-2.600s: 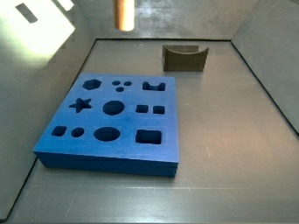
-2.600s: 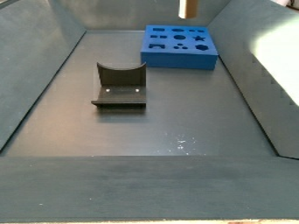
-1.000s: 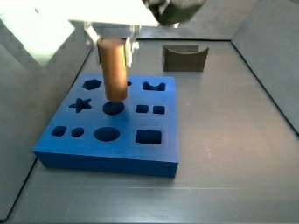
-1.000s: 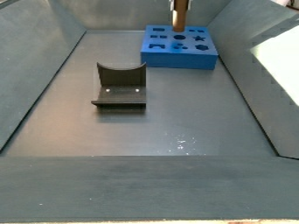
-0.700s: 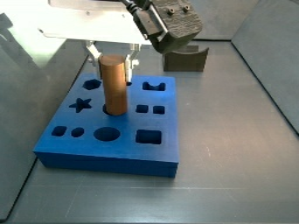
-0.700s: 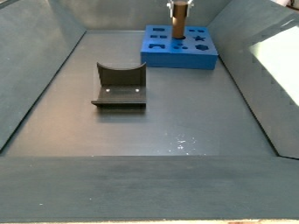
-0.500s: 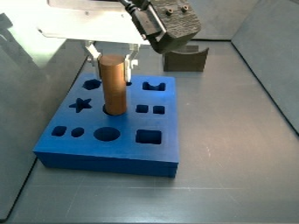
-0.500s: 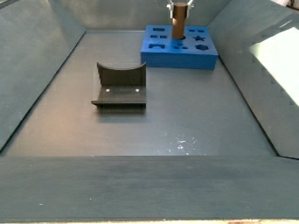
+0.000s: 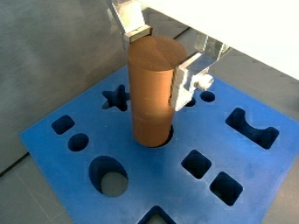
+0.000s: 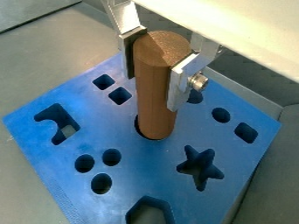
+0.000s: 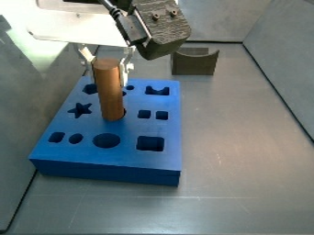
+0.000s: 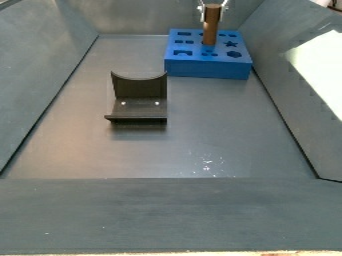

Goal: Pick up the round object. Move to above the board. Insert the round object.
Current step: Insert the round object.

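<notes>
The round object [image 9: 155, 92], a tall orange-brown peg, stands upright with its lower end on the rim of a round hole near the middle of the blue board [image 9: 163, 179]. It shows the same way in the wrist view [image 10: 158, 83] and in both side views [image 11: 109, 90] [image 12: 210, 30]. My gripper [image 9: 163, 54] is at the peg's top, its silver fingers pressed against opposite sides, shut on it. The gripper also shows in the other views [image 10: 158, 57] [image 11: 108, 57] [image 12: 211, 10]. The board [image 10: 87, 122] [image 11: 128, 130] [image 12: 214, 68] lies flat on the grey floor.
The dark fixture [image 11: 194, 61] [image 12: 136, 98] stands on the floor apart from the board. Grey walls slope up around the floor. The board carries several other holes, among them a star [image 10: 198, 166] and squares [image 9: 197, 162].
The peg has come down from above the board to the mouth of the round hole with my gripper on it. In the last half second the board has shifted slightly.
</notes>
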Controlling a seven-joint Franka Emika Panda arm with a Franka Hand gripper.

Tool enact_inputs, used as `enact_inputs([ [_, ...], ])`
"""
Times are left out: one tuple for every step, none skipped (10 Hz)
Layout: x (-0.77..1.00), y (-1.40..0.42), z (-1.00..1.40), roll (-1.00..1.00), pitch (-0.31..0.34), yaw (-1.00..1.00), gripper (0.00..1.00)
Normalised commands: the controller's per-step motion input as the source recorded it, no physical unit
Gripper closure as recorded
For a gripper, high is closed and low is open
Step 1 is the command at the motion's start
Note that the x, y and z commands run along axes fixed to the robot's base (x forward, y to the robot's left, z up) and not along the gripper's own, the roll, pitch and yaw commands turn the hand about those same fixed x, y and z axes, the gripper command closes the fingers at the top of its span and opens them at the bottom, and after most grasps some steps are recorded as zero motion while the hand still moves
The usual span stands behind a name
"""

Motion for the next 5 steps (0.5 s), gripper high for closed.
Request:
enact_inputs([
  [0.00, 0.00, -0.59, 0.00, -0.234, 0.00, 1.00],
  [0.00, 0.00, -0.62, -0.03, -0.317, 0.00, 1.00],
  [0.00, 0.00, -0.57, -0.04, -0.383, 0.00, 1.00],
  [0.00, 0.00, -0.42, -0.22, -0.477, -0.02, 1.00],
  [0.00, 0.00, -0.36, -0.12, -0.503, -0.05, 1.00],
])
